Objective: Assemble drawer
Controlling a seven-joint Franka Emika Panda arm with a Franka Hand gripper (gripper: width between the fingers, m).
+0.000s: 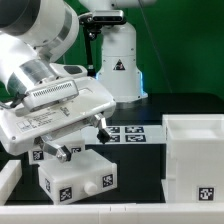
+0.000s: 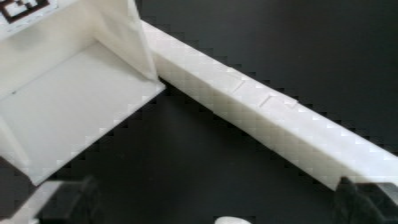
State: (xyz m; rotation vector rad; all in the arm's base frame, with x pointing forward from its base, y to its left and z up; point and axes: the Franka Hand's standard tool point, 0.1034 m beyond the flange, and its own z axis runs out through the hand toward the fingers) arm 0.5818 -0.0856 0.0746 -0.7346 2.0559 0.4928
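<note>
A small white drawer tray (image 1: 76,178) with a square tag sits on the black table at the exterior view's lower left. The large open-topped white casing (image 1: 195,158) stands at the right, with a tag on its front. My gripper (image 1: 80,143) hangs just above the small tray, open and empty. In the wrist view my gripper (image 2: 217,200) has its fingers (image 2: 71,202) wide apart with black table and a small round white knob between them. An open white box (image 2: 71,110) lies beyond them; I cannot tell which part it is. A second tray is partly in view behind the small one.
The marker board (image 1: 126,133) lies flat on the table behind the gripper. A long white rail (image 2: 267,110) runs along the table's front edge (image 1: 100,212). A white robot base (image 1: 118,60) with a tag stands at the back.
</note>
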